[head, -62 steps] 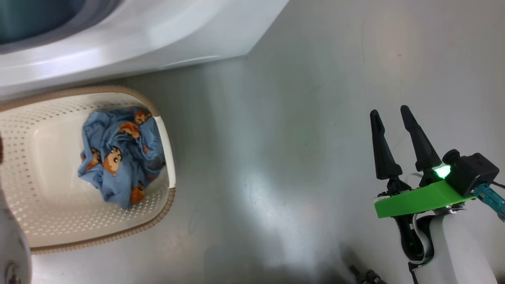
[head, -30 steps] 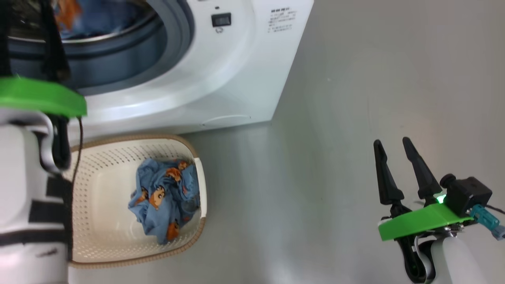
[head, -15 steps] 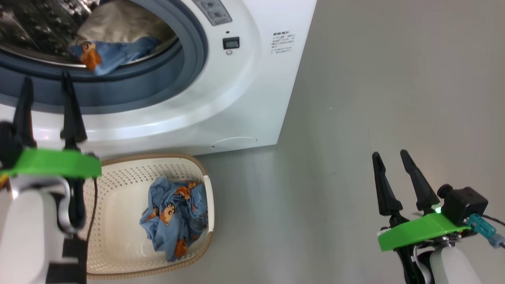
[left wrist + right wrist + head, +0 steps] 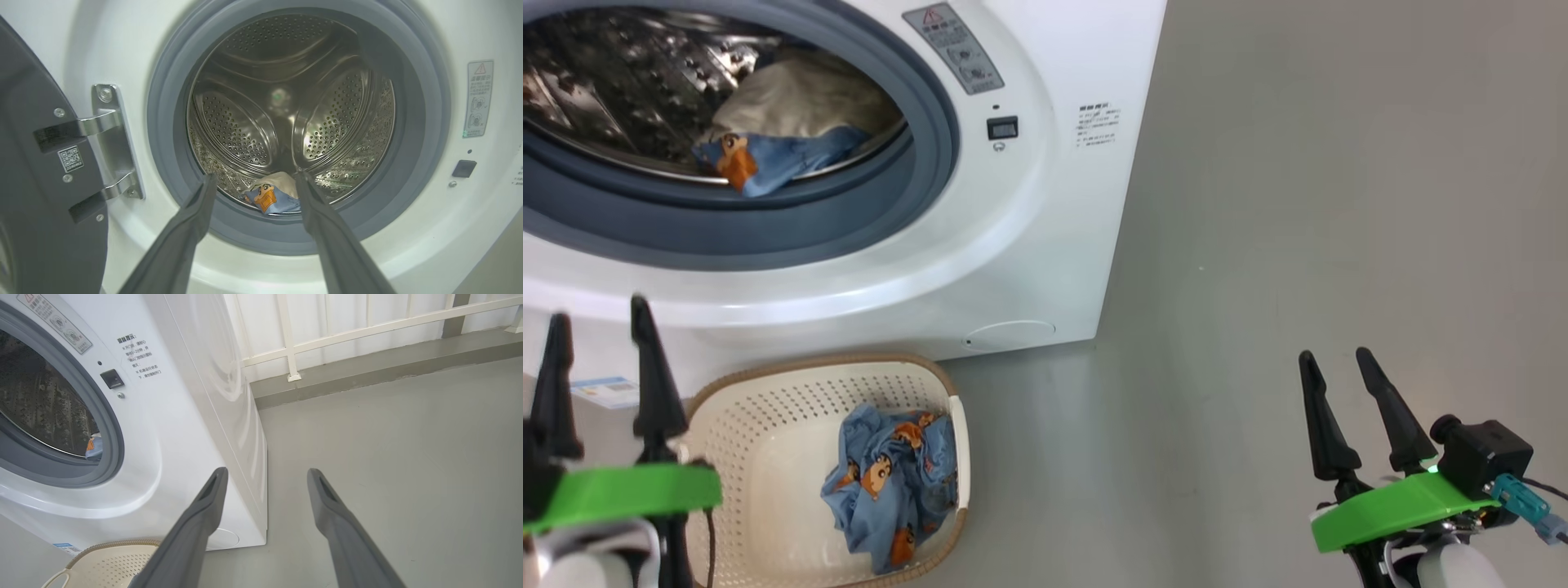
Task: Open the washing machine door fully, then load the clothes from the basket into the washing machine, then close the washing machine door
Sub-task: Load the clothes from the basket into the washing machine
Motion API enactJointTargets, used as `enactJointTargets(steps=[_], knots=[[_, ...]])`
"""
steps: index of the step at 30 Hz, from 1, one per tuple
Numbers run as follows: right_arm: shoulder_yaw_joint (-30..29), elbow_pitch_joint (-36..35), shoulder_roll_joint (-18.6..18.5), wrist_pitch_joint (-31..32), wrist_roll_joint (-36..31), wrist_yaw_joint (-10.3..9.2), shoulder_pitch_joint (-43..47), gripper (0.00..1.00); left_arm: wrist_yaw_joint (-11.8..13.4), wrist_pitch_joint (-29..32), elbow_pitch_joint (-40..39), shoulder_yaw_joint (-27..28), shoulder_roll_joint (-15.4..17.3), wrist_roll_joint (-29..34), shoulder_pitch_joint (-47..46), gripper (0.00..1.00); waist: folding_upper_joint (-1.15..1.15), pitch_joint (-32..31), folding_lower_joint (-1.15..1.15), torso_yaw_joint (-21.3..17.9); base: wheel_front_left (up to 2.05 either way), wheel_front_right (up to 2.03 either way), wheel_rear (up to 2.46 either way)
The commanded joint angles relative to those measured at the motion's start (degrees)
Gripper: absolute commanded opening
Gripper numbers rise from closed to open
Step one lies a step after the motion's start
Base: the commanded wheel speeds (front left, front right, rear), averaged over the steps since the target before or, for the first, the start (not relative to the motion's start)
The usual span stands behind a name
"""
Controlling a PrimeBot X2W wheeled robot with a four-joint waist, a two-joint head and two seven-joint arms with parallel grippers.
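Spread, empty left fingers (image 4: 649,384) stand beside basket (image 4: 760,441) holding clothes (image 4: 890,482); right fingers (image 4: 1319,425) spread, well apart

Head view: high, looking down at the washing machine (image 4: 1029,245) in the upper left of frame, basket (image 4: 825,362) at bottom left.
Left wrist view: close, facing straight into the drum (image 4: 286,106), centre frame.
Right wrist view: farther back, facing the machine's right corner and the floor (image 4: 408,457).
Shared: the drum opening, in all three.
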Motion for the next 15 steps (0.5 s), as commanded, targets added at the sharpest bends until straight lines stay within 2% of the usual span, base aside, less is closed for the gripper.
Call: enactJointTargets(steps=[1,15], knots=[[1.0,-1.4,0.0,-0.7,-0.1,0.09,0.7,1.00,0.3,-0.1,-2.4,2.3,1.0,0.4,0.9,1.00,0.00,-0.7,0.00,-0.2,0.00,0.00,0.00],[0.8,-1.8,0.0,-0.7,-0.3,0.09,2.8,1.00,1.5,-0.1,-5.4,3.0,-0.2,1.1,11.1,1.00,0.00,-3.7,0.00,-1.2,0.00,0.00,0.00]])
